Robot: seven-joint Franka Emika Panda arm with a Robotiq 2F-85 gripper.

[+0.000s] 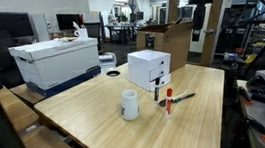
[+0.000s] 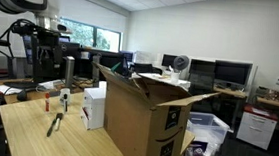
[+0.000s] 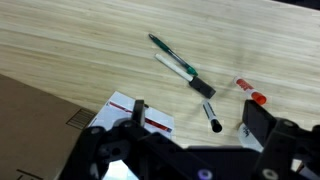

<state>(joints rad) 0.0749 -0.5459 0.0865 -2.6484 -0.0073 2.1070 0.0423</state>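
Tool point(image 3: 194, 118), jaws spread — slim green pen point(image 3: 172, 58) on wood-grain table point(image 3: 70, 40)

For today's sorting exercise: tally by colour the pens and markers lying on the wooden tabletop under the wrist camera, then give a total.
Green pen: 1
Black marker: 1
Red-capped marker: 1
Total: 3
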